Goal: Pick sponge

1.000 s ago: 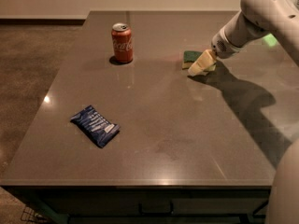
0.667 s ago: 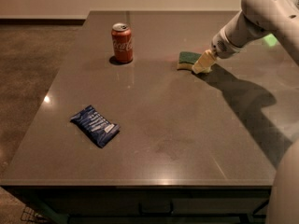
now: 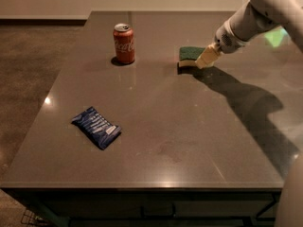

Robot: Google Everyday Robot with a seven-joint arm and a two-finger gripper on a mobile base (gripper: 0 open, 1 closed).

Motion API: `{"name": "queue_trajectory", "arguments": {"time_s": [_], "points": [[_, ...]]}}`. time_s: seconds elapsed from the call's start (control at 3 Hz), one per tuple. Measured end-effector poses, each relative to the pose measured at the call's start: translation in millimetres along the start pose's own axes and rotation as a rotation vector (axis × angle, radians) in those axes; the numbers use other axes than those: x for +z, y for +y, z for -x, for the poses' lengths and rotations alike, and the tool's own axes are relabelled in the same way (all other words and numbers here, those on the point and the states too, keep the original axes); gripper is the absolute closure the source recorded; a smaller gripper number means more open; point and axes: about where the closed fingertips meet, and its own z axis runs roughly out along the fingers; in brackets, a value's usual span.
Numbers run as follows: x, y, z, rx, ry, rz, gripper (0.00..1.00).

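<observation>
The sponge (image 3: 190, 56), dark green on top with pale yellow foam below, is at the far right of the dark table (image 3: 156, 126). My gripper (image 3: 207, 57), with cream-coloured fingers (image 3: 208, 56), comes in from the upper right and is shut on the sponge's right end, which it hides. The sponge's left end looks slightly raised, with a dark shadow under it.
A red soda can (image 3: 124, 43) stands upright to the left of the sponge, more than a hand's width away. A blue snack packet (image 3: 96, 127) lies flat near the front left. My arm's shadow falls across the table's right side (image 3: 246, 108).
The gripper has risen slightly up and to the right. More of the sponge now shows, and its left end has shifted a little to the left.
</observation>
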Motion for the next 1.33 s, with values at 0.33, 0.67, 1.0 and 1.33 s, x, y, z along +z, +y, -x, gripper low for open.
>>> {"name": "queue_trajectory", "arguments": {"time_s": [0.33,0.67,1.0,1.33], "points": [[-28,17,18,-0.064,-0.027,0.022,1.00],[-59,34,40,-0.134,-0.059,0.050,1.00],[-84,46,58,-0.187,-0.083,0.071,1.00],[-103,51,72,-0.224,-0.103,0.076,1.00]]}}
